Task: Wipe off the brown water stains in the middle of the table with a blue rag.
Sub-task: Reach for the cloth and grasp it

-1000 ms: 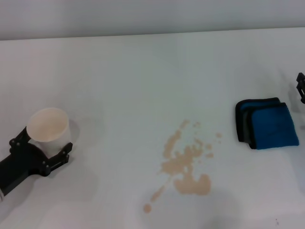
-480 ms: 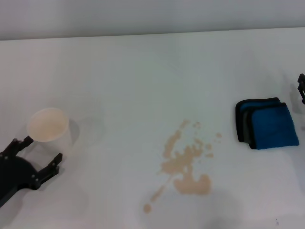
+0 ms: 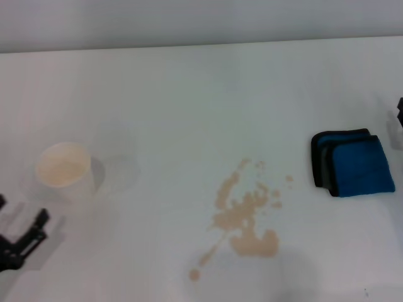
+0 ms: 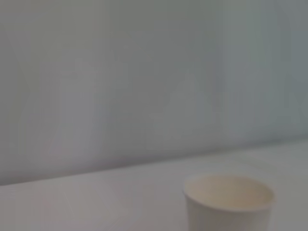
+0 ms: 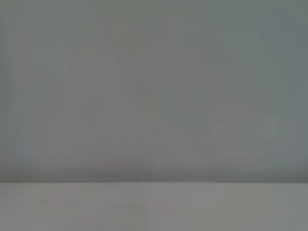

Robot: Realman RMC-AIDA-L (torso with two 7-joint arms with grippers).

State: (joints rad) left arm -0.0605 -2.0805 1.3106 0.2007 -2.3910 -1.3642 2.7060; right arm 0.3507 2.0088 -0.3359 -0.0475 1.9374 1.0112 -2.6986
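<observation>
The brown water stains (image 3: 245, 221) spread as tan blotches and droplets in the middle of the white table (image 3: 189, 94). The blue rag (image 3: 356, 165), folded with dark edging, lies flat to the right of the stains. My left gripper (image 3: 21, 212) is open and empty at the lower left corner, drawn back from the paper cup. Only a sliver of my right gripper (image 3: 400, 108) shows at the right edge, behind the rag. The right wrist view shows only bare table and wall.
A white paper cup (image 3: 63, 170) with a beige inside stands upright at the left, free of the gripper; it also shows in the left wrist view (image 4: 229, 202). A grey wall runs along the table's far edge.
My left gripper pulled back from the paper cup toward the lower left corner. The cup stays standing. The right gripper slid slightly farther off the right edge.
</observation>
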